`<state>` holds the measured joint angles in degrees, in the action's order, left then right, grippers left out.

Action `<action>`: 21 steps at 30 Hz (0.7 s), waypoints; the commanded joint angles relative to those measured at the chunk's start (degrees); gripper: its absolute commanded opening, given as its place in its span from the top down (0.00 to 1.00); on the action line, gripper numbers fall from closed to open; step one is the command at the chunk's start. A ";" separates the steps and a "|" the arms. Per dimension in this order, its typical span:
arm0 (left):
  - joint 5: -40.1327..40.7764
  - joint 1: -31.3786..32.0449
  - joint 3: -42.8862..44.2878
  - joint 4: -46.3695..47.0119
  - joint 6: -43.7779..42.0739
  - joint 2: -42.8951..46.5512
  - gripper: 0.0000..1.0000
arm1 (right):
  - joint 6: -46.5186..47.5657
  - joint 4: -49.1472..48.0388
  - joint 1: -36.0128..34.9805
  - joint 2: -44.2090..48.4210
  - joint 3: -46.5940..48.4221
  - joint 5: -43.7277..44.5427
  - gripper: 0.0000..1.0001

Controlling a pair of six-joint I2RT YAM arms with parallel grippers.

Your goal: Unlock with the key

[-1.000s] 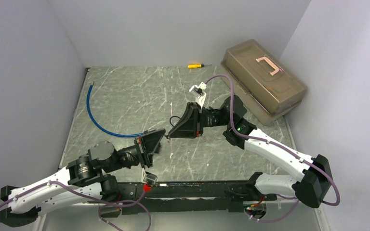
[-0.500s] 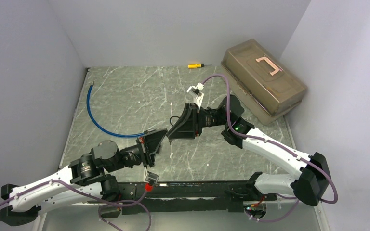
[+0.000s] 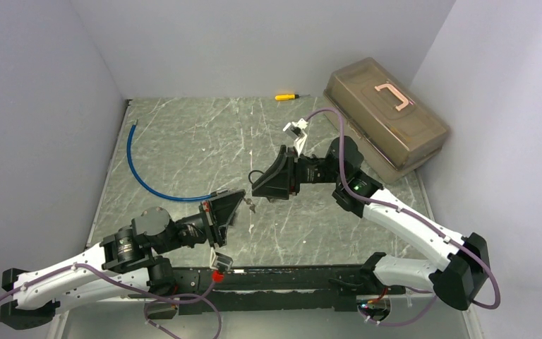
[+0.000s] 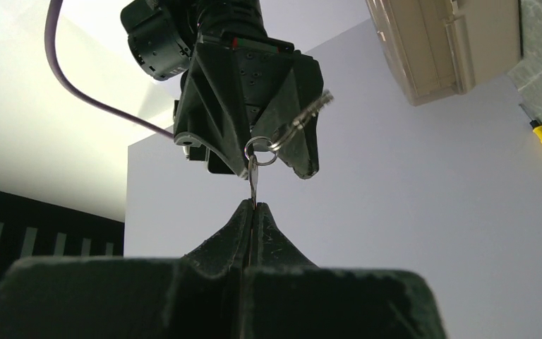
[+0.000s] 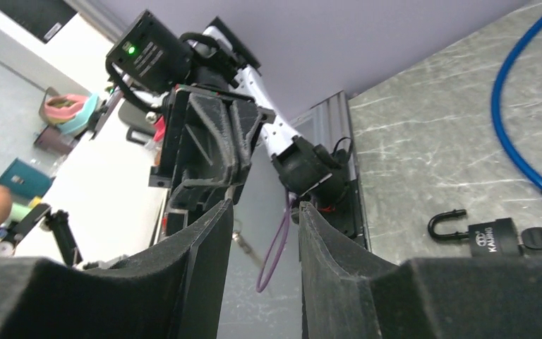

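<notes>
Since your left pincer is pinching the key tight, your right pincer is sitting half-open and empty nearby, probably lining up a regrip.

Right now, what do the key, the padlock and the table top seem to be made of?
Key: bare silvery metal, glinting in the light. Padlock: dark matte body with white lettering, likely coated metal or plastic-cased. Table: grey-green veined surface, marble-look; stone or laminate, cannot tell.
</notes>
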<state>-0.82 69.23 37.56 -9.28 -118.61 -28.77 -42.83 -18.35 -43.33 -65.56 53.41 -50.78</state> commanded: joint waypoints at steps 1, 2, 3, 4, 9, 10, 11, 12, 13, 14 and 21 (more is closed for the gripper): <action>-0.71 0.55 0.77 3.73 -19.63 0.27 1.00 | 1.58 0.02 1.01 1.96 2.08 2.24 0.58; -0.69 0.55 0.76 3.78 -19.57 0.26 1.00 | 0.59 -0.99 0.93 1.40 1.82 1.61 0.58; -0.68 0.55 0.76 3.90 -19.51 0.22 1.00 | -0.76 -2.58 0.96 0.84 1.35 0.86 0.58; -0.60 0.55 0.76 3.96 -19.53 0.17 1.00 | -2.51 -4.65 0.99 0.32 0.76 -0.01 0.59; -0.51 0.66 0.68 4.53 -19.38 -0.13 1.00 | -6.91 -11.17 -0.64 -1.82 -0.20 -2.80 0.62; -0.59 0.71 0.67 4.53 -19.37 -0.18 1.00 | -6.47 -10.76 -1.06 -2.07 0.03 -3.03 0.64; -0.66 0.73 0.63 4.51 -19.35 -0.22 1.00 | -6.22 -10.37 -1.32 -2.14 0.25 -3.13 0.67; -0.65 0.73 0.59 4.57 -19.29 -0.23 1.00 | -6.27 -10.50 -1.61 -2.19 0.24 -3.22 0.70; -0.59 0.73 0.58 4.65 -19.29 -0.25 1.00 | -6.51 -10.75 -1.69 -2.39 0.21 -3.45 0.72; -0.55 0.73 0.58 4.67 -19.25 -0.29 1.00 | -6.80 -10.97 -1.81 -2.64 0.13 -3.66 0.74; -0.08 0.81 0.76 4.77 -19.90 -0.68 1.00 | -9.88 -14.38 -2.24 -3.61 -0.63 -5.21 0.83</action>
<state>-0.82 69.69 37.56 -7.53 -118.61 -28.97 -50.52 -27.40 -44.95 -68.71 53.17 -53.41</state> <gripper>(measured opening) 0.012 0.172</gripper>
